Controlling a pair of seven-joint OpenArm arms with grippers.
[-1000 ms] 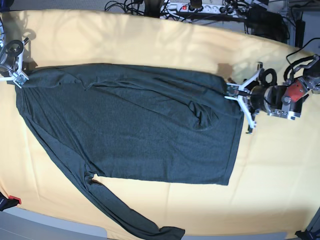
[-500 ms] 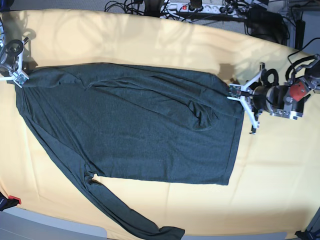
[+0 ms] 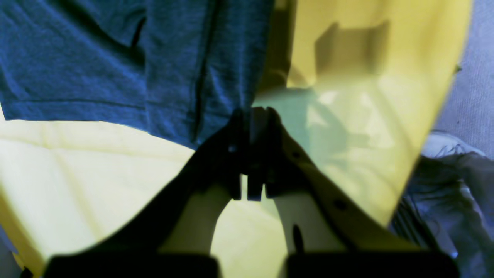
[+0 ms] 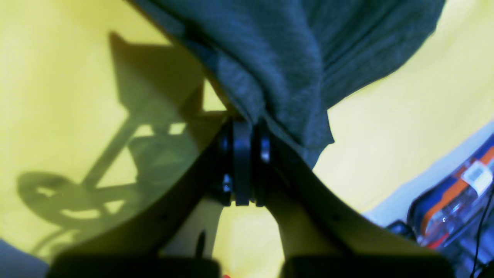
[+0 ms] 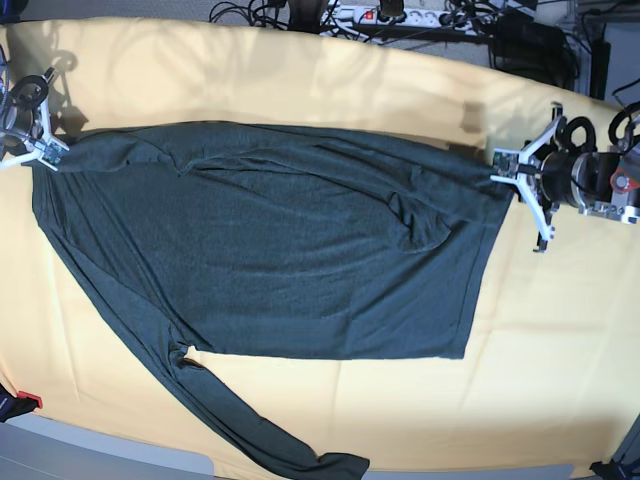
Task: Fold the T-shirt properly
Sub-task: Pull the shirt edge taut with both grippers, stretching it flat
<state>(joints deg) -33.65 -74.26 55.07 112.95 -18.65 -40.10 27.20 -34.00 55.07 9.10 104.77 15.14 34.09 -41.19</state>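
Left gripper [image 5: 508,172] + right gripper [image 5: 52,150]: both pinched on shirt [image 5: 270,260] edge | shirt: spans between grippers, body spread toward camera side, one sleeve [image 5: 235,405] trailing out below right gripper | done: partial edge fold, rumpled | left: sleeve tuck, main folds, smoothing

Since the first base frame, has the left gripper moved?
Yes: the left gripper has shifted outward, toward the right edge of the table in the base view.

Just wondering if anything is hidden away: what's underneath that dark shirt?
Around the shirt, the pale table surface shows, so it probably continues beneath. Whatever lies under the cloth itself is covered.
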